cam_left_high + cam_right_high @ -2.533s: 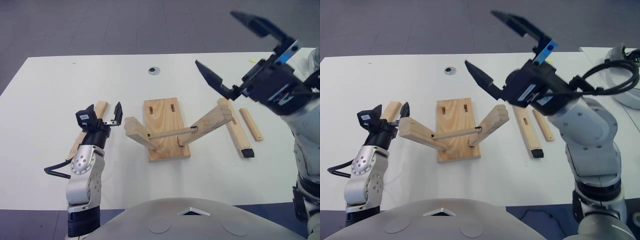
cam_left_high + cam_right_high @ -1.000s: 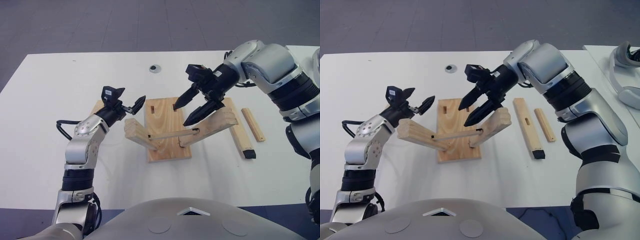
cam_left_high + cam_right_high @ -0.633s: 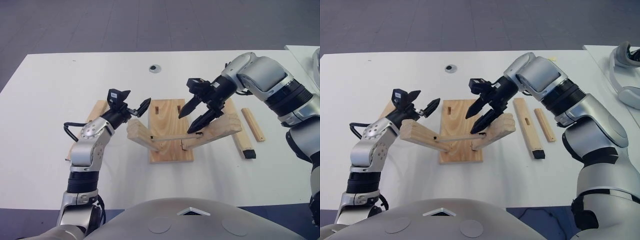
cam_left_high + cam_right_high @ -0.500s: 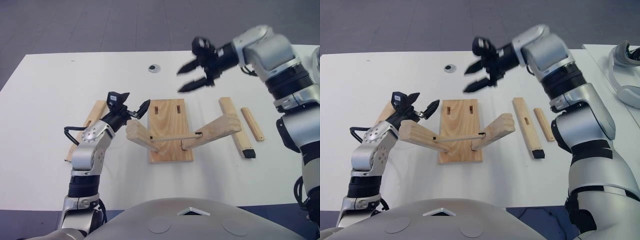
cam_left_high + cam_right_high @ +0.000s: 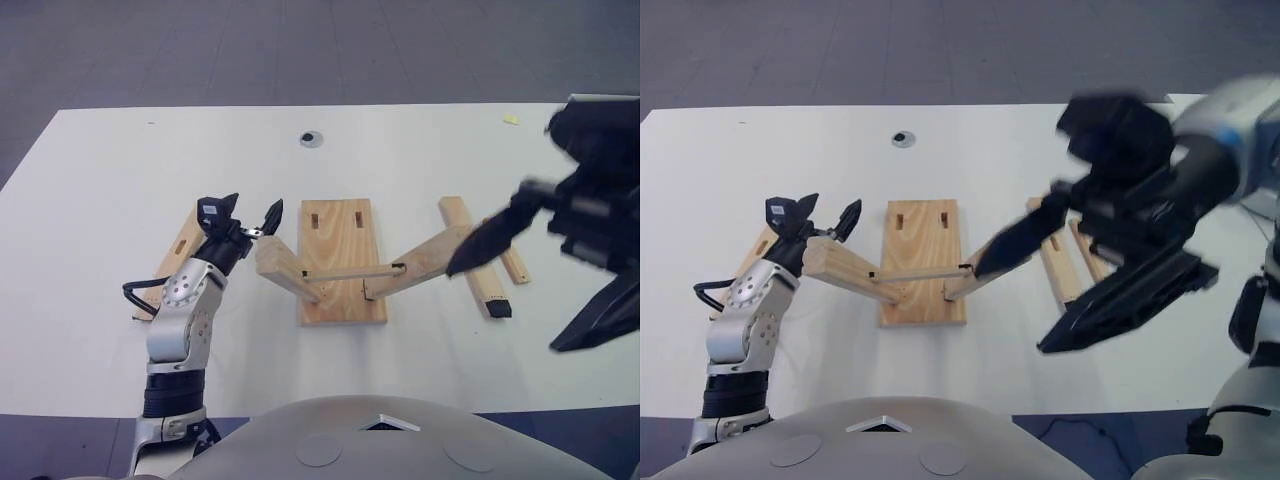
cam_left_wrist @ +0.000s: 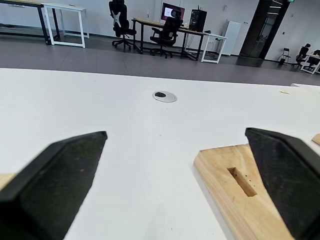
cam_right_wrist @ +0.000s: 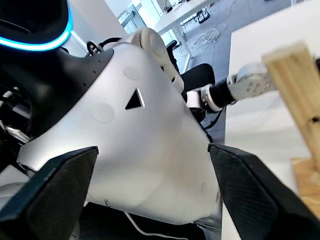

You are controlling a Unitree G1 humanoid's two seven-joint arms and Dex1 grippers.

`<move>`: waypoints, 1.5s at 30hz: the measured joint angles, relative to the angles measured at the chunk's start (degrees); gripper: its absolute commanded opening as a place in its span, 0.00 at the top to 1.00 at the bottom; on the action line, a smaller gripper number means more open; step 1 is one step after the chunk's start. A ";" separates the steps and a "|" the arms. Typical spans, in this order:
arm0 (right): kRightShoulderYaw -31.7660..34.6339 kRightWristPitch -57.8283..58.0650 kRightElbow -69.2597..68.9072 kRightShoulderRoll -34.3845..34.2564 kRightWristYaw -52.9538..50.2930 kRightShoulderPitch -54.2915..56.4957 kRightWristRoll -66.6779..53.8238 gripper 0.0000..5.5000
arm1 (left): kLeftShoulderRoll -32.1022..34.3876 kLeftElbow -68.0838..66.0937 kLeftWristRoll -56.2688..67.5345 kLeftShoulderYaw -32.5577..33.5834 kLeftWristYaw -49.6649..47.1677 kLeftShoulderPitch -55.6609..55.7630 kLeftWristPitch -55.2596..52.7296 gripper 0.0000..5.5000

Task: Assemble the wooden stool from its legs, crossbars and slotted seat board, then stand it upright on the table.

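Left claw [image 5: 250, 214], fingers spread, poised just beside the top of the 9 o'clock leg [image 5: 285, 272], probably to press the 2 legs joined by a crossbar [image 5: 350, 272] into the slotted seat board [image 5: 338, 240] lying flat at centre; right claw [image 5: 502, 308], likewise spread, hangs at 3 o'clock.

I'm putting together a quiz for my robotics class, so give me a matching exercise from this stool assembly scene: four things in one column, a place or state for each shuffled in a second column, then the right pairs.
Things
1. seat board
2. thin crossbar
3. leg with a black tip
4. left gripper

Places or states
A. open, holding nothing
B. flat on the table, on the robot's right
C. flat in the middle of the table
D. raised, spanning above the board

Pairs: 1-C, 2-D, 3-B, 4-A
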State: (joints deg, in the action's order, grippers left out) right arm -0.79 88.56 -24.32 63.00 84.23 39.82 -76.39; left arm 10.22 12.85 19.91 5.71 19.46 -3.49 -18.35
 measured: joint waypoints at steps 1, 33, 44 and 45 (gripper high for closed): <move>0.11 -0.94 -2.55 2.11 -0.56 -5.47 1.33 0.25 | 0.04 -0.59 -0.01 0.01 0.05 0.19 0.07 0.07; 3.85 -18.96 -2.62 -16.04 -41.74 -20.48 9.35 0.25 | 1.89 -3.73 -0.37 -0.76 2.03 -0.39 1.30 0.07; -4.23 -54.29 -26.24 -19.68 -56.76 -24.92 51.79 0.25 | 1.72 -3.59 -0.23 -0.34 2.07 -2.50 1.34 0.07; -6.64 -56.99 -25.46 -18.99 -58.31 -24.93 57.97 0.25 | 1.69 -3.60 -0.23 -0.38 2.09 -2.45 1.34 0.07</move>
State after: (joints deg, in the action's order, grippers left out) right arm -7.42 31.57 -49.77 44.02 25.92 14.89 -18.42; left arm 11.91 9.25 19.67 5.33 21.55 -5.94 -17.01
